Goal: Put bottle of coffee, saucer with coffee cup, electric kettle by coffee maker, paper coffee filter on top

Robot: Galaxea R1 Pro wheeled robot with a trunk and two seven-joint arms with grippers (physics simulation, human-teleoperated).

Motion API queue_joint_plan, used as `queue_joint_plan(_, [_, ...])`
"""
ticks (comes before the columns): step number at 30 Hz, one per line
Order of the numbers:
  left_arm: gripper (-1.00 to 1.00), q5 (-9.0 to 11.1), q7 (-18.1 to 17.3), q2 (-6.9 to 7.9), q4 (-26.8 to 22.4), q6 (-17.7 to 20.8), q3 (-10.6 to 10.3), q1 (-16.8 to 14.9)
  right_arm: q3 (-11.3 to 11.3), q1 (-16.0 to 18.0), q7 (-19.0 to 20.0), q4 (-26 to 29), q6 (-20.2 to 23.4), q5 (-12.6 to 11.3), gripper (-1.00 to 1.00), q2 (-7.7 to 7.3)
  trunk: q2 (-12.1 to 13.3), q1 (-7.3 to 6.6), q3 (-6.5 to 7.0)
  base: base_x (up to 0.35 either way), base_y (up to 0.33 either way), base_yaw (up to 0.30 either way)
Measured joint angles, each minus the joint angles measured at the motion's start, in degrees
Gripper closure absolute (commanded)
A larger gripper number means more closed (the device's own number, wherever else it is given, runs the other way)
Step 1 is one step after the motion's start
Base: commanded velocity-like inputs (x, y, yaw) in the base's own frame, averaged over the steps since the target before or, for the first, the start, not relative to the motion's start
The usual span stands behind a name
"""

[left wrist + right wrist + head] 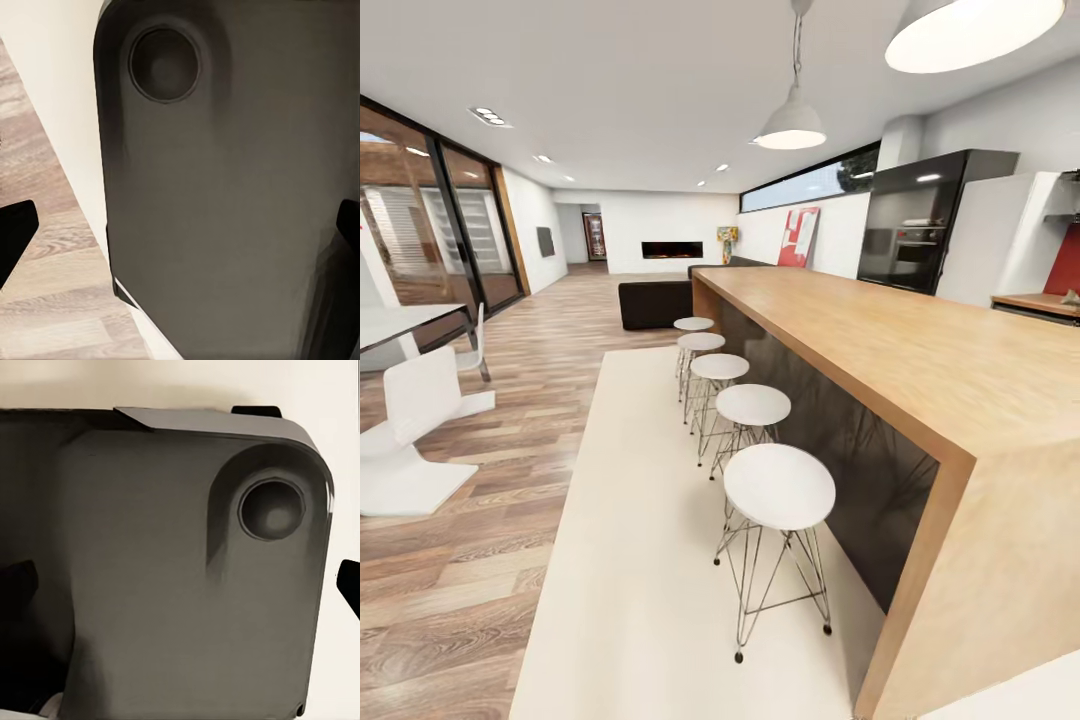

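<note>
The coffee maker, bottle of coffee, paper filter, saucer, coffee cup and electric kettle are out of view. A sliver of the kitchen countertop [1044, 302] appears at the far right of the head view, under a red back wall. In the left wrist view my left gripper [180, 229] hangs open over the robot's dark grey base [225, 195], one dark fingertip [15, 234] at each picture edge and nothing between them. My right gripper [180, 585] is likewise open above the base [165, 570], its fingertips [16, 585] wide apart.
A long orange-brown wooden bar [920, 350] runs along the right, with several white stools [778, 486] beside it on a cream rug [640, 560]. A black oven tower [920, 225] stands behind it. White chairs [415, 420] and a table sit at the left on wood flooring.
</note>
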State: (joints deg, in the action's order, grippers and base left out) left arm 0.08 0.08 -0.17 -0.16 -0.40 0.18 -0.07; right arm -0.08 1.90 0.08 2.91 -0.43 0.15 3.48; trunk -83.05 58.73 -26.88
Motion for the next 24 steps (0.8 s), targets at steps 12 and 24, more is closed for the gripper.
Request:
queue_joint_plan(12, [-1.0, 0.0, -0.1, -0.08, 0.0, 0.0, 0.1, 0.0, -0.1, 0.0, 0.0, 0.0, 0.0, 0.0, -1.0, -0.22, 0.0, 0.0, 0.0, 0.0, 0.0, -0.278])
queue_joint_plan(24, [-1.0, 0.0, 0.0, -0.08, 0.0, 0.3, 0.1, 0.0, -0.1, 0.0, 0.0, 0.0, 0.0, 0.0, -1.0, -0.23, 2.4, -1.31, 1.07, 0.0, 0.0, -0.287])
